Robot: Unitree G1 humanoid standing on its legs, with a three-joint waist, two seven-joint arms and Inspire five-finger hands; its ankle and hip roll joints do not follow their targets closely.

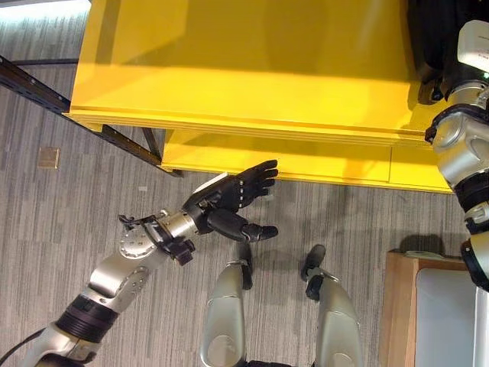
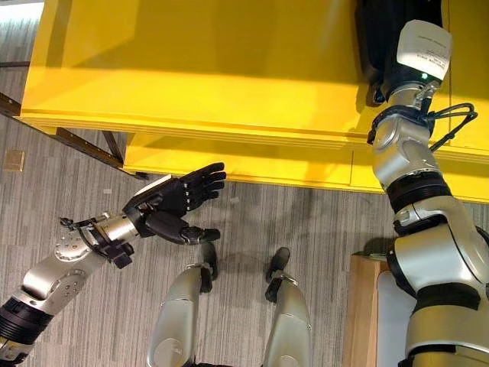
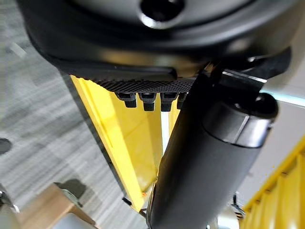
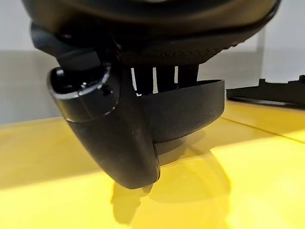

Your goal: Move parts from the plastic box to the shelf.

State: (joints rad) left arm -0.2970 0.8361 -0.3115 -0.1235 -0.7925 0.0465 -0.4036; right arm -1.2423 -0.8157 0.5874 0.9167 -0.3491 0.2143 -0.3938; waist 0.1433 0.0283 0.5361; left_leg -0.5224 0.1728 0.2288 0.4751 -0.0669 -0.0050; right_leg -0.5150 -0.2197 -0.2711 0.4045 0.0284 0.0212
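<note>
The yellow shelf [image 1: 252, 84] spans the far side, with a lower yellow board [image 1: 321, 159] beneath it. My right hand [image 2: 391, 46] reaches onto the shelf's far right. In the right wrist view its thumb [image 4: 112, 133] and fingers [image 4: 164, 76] pinch a black curved part [image 4: 190, 109] that rests on the yellow shelf top [image 4: 248, 181]. Another black part [image 4: 274, 90] lies further along the shelf. My left hand [image 1: 229, 200] hovers open and empty over the carpet in front of the shelf, fingers straight. A pale plastic box [image 1: 447, 313] sits at the lower right.
The box rests on a wooden table [image 1: 399, 306] beside my right side. A dark metal upright post holds up the shelf at its left end. A small tan square [image 1: 49, 157] lies on the carpet.
</note>
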